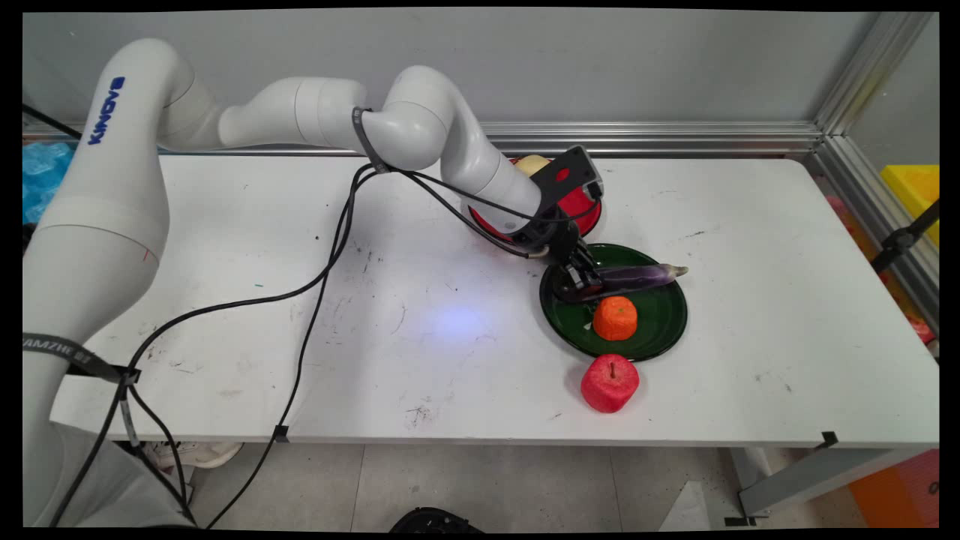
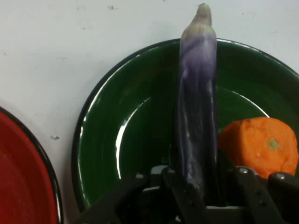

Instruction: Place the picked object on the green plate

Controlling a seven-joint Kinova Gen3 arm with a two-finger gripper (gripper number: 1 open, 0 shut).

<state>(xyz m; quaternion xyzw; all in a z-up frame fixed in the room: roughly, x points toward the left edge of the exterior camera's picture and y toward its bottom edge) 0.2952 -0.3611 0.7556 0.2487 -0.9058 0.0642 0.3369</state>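
On the white table (image 1: 450, 225), the gripper (image 1: 581, 279) clamps the eggplant (image 2: 196, 116) at one end, its length stretching straight away across the green plate (image 2: 121, 140).

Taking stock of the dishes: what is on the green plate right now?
On the round dark green plate sits an orange toy tangerine. A long purple eggplant lies across it, gripped at one end by the black hand, which hides the plate beneath.

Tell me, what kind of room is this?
Probably a robot lab: the end effector grips a toy eggplant over a green plate on a scuffed white table with metal-framed walls.
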